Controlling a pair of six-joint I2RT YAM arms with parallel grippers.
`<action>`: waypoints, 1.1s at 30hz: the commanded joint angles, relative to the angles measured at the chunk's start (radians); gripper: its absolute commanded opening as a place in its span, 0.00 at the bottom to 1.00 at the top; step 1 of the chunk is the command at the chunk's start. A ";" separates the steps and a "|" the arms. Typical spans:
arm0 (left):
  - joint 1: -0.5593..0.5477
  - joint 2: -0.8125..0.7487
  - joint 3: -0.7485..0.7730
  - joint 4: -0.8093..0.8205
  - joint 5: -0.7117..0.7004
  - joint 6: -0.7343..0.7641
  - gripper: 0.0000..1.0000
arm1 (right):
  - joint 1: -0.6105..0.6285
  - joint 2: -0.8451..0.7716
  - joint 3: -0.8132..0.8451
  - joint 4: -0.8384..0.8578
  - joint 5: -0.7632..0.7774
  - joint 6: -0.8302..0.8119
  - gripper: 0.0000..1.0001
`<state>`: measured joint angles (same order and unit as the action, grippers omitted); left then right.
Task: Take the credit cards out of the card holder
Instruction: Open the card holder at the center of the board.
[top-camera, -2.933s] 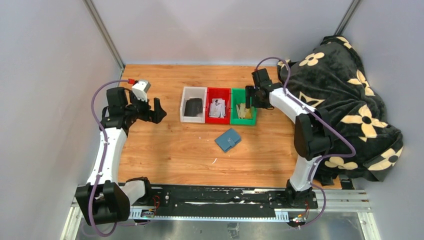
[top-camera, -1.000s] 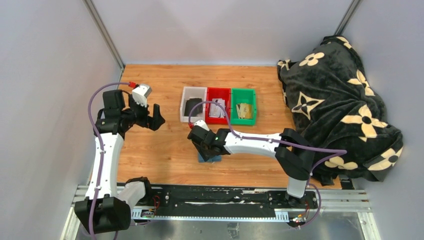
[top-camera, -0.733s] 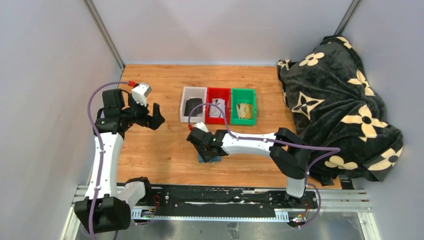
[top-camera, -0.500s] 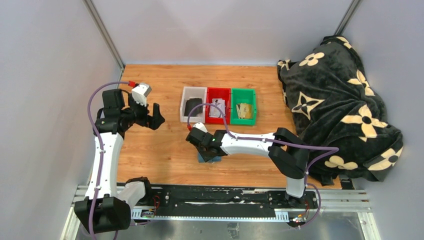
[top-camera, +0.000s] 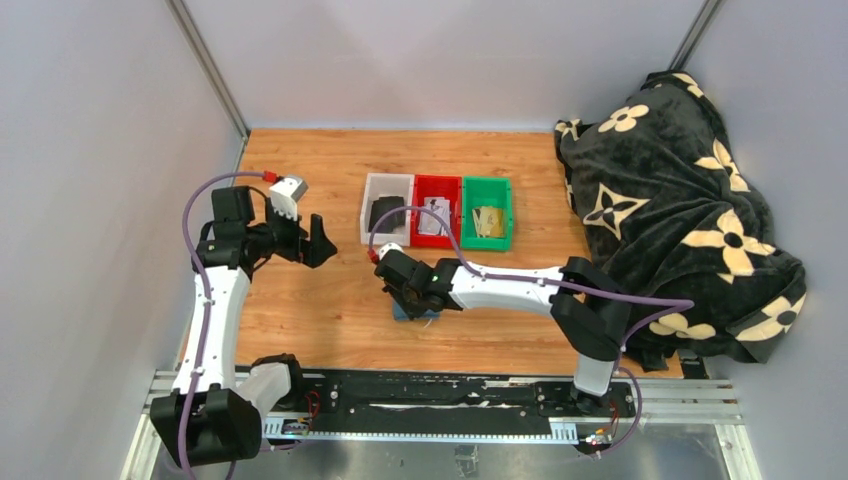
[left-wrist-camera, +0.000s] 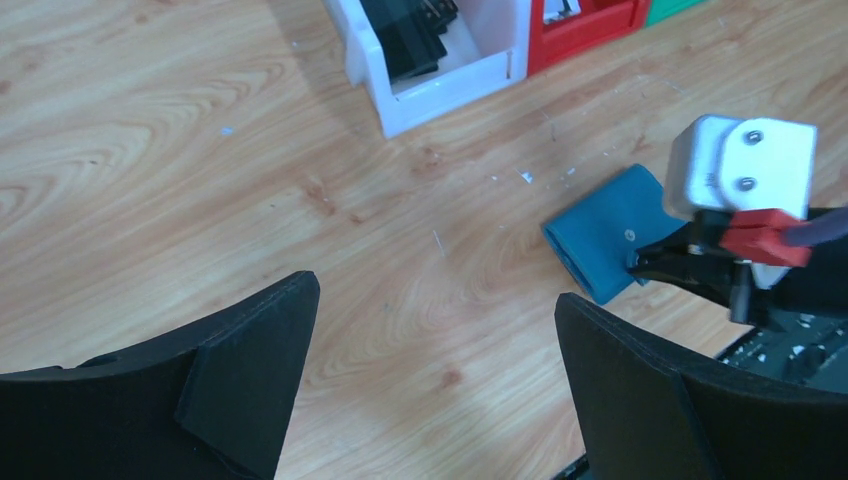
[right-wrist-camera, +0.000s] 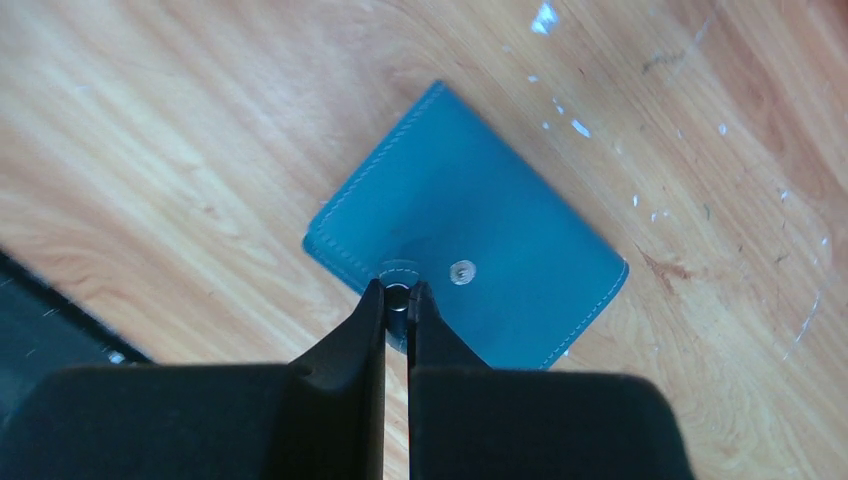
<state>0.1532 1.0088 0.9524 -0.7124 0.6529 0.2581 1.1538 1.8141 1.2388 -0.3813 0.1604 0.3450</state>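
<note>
Right wrist | right gripper (right-wrist-camera: 397, 305) clamped on snap tab (right-wrist-camera: 398, 271) of closed slate-blue folding card holder (right-wrist-camera: 490, 245), probably to open it | left gripper (left-wrist-camera: 432, 297) apart, moving slowly

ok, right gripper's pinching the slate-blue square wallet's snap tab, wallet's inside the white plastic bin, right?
No: slate-blue square wallet lies on the wooden table, outside the white plastic bin, per left wrist view; right gripper does pinch its tab.

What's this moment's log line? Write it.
right fingers: shut on card holder tab | left fingers: open, empty | card holder: folded | cards: unseen
</note>
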 joint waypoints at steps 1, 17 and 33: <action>0.002 0.003 -0.030 0.001 0.065 -0.023 1.00 | -0.028 -0.107 0.016 0.047 -0.106 -0.118 0.00; -0.055 -0.075 -0.061 -0.125 0.288 0.276 0.97 | -0.179 -0.263 0.132 0.060 -0.430 -0.091 0.00; -0.180 -0.157 0.009 -0.159 0.408 0.175 0.94 | -0.187 -0.286 0.342 0.055 -0.411 -0.041 0.00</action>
<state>0.0113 0.8738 0.9249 -0.8558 0.9787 0.4919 0.9752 1.5471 1.5352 -0.3225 -0.2787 0.2634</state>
